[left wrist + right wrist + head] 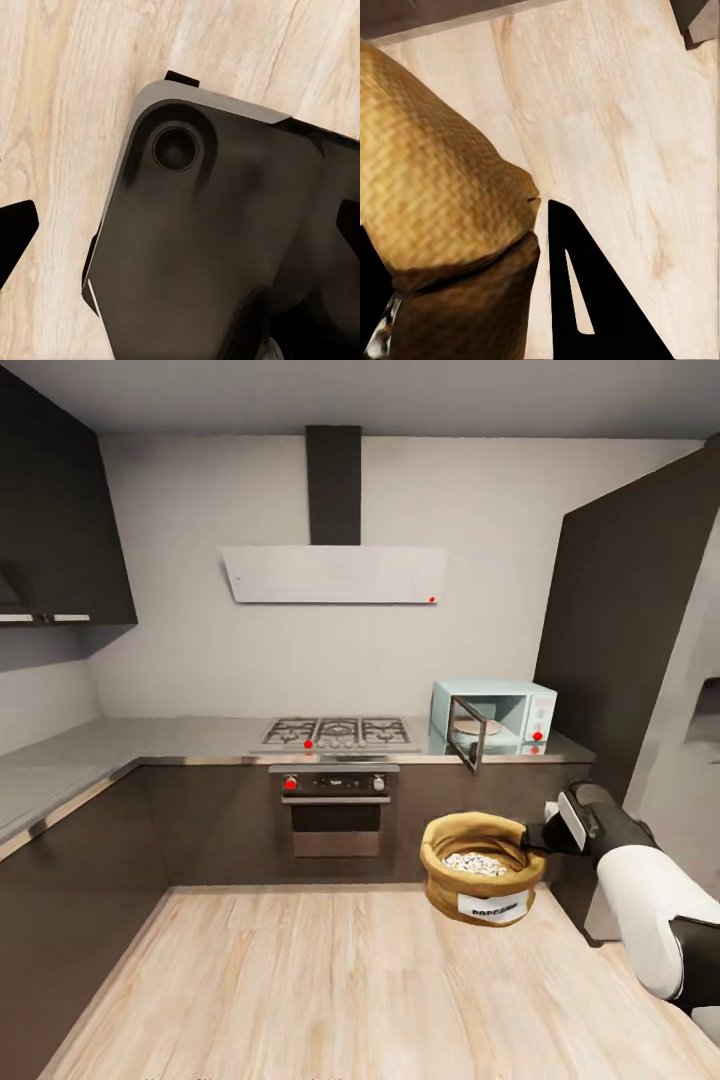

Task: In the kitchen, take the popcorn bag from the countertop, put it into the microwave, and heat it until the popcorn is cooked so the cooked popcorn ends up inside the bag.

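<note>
The popcorn bag (480, 880), a tan sack with a rolled rim and a white label, hangs in the air over the wood floor in front of the cabinets. White popcorn (475, 863) lies inside it. My right gripper (532, 838) is shut on the bag's right rim; in the right wrist view the woven rim (427, 172) sits between the dark fingers (585, 300). The mint-blue microwave (495, 715) stands on the countertop (150, 740) above and behind the bag, its glass door (467, 733) swung open. My left gripper (184, 232) points down with its fingers (15, 240) spread wide.
A gas hob (335, 733) and built-in oven (335, 810) sit left of the microwave, under a white hood (333, 573). A tall dark-sided fridge (620, 640) rises at the right. The counter runs along the left wall too. My dark base (210, 225) is under the left gripper.
</note>
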### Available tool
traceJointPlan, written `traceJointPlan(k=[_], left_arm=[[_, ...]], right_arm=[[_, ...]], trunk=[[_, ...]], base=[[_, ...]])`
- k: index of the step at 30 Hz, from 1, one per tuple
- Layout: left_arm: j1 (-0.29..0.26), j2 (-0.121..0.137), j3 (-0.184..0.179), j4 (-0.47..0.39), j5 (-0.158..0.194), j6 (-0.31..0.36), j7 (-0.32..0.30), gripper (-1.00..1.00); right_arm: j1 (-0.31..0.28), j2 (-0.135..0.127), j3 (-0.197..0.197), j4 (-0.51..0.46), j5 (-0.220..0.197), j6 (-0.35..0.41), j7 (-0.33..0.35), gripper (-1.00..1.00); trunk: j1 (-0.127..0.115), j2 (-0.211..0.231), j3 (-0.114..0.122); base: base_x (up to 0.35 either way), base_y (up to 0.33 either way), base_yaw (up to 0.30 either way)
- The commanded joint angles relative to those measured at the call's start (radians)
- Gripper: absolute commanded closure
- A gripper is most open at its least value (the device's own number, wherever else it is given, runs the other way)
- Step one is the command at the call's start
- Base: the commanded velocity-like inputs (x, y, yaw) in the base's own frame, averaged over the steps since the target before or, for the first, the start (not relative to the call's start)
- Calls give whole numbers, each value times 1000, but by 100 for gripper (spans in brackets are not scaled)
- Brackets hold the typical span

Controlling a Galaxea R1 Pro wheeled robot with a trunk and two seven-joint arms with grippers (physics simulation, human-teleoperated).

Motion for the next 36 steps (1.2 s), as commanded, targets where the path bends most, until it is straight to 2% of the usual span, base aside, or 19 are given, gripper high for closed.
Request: traceJointPlan(k=[1,7,15,33,36], left_arm=[[0,0,1,-1,3,-2,2,-100],[0,0,1,-1,4,-2,2,-100],[0,0,1,-1,5,-2,2,-100],[0,0,1,-1,5,-2,2,-100],[0,0,1,-1,5,-2,2,-100]], right_arm=[[-1,1,-5,7,11,3,10,100],[-1,1,-6,12,11,2,9,100],[-1,1,-5,12,11,3,9,100],[-1,2,-4,15,15,-2,3,100],[-1,2,-4,15,15,-4,0,100]], trunk=[[0,-1,-1],[0,-1,-1],[0,-1,-1],[0,-1,-1],[0,-1,-1]], base=[[-335,0,-290],[-296,0,-293],[-17,0,-294],[0,0,-15],[0,0,-198]])
